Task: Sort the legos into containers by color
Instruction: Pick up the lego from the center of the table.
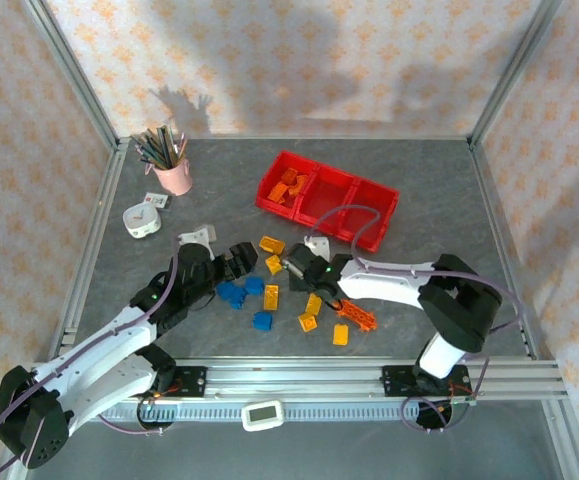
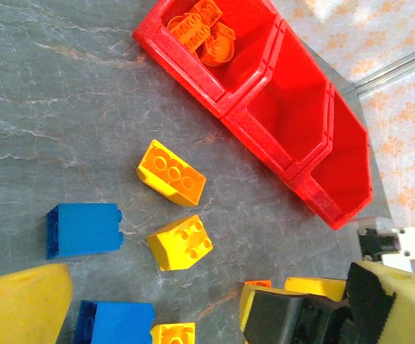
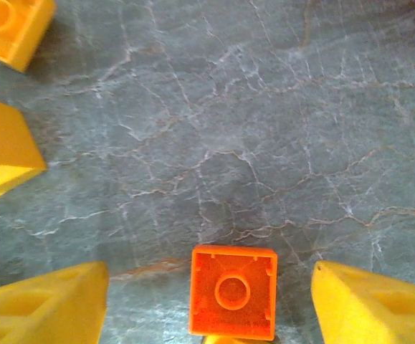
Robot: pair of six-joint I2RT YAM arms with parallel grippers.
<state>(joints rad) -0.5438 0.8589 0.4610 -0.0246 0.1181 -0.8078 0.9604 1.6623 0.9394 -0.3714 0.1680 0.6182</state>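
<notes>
The sort looks to be at an early stage. The three joined red containers [image 2: 185, 72] lie ahead of the left pincer [image 2: 207, 304] and off to one side. Their end compartment holds a few orange bricks [image 2: 203, 32], and the other two compartments show bare red floors. Every other brick lies loose on the counter [image 2: 64, 107], well short of the containers.

The left pincer stands wide and holds nothing. Two yellow bricks [image 2: 171, 172] lie just ahead of it and a blue brick [image 2: 84, 229] sits near one of its fingers, with more blue and yellow pieces between the fingers at their base.

The right pincer [image 3: 208, 287] is also parted. A square deep-orange brick [image 3: 232, 292] sits between its fingers with a gap of counter on each side, so it is straddled and not yet gripped. More yellow pieces [image 3: 6, 150] lie ahead of this pincer and to one side. A ladder-like orange piece [image 1: 357, 315] lies back along the right arm from it.

So one colour is started and partly done. No blue or yellow brick has been binned, and most of the work is ahead, judging by the scatter. The step in hand seems to be closing on the straddled orange brick and carrying it to the compartment that already holds orange
</notes>
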